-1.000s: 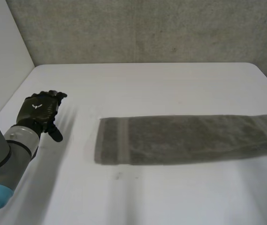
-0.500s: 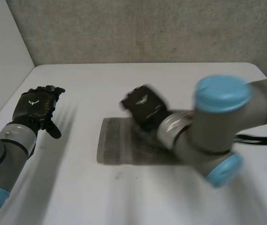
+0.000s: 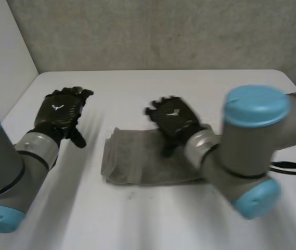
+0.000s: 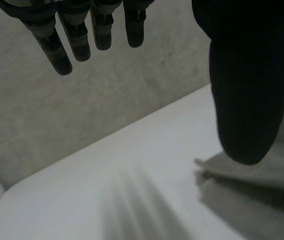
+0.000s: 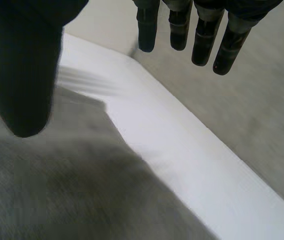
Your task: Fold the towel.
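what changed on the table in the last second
The right hand swung in from the right and is now open over the towel. The left hand moved closer to the towel's left end, open too. The towel's left edge looks shifted and rumpled, and the towel seems shorter. Neither hand holds it. The table stayed as it was.

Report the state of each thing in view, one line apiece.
towel: lying on the table, its end toward the left hand a little rumpled, the rest hidden behind the right arm.
left hand: open, fingers straight, holding nothing, beside the towel's end.
right hand: open, fingers straight, holding nothing, over the towel's far edge.
table: white, bearing the towel.
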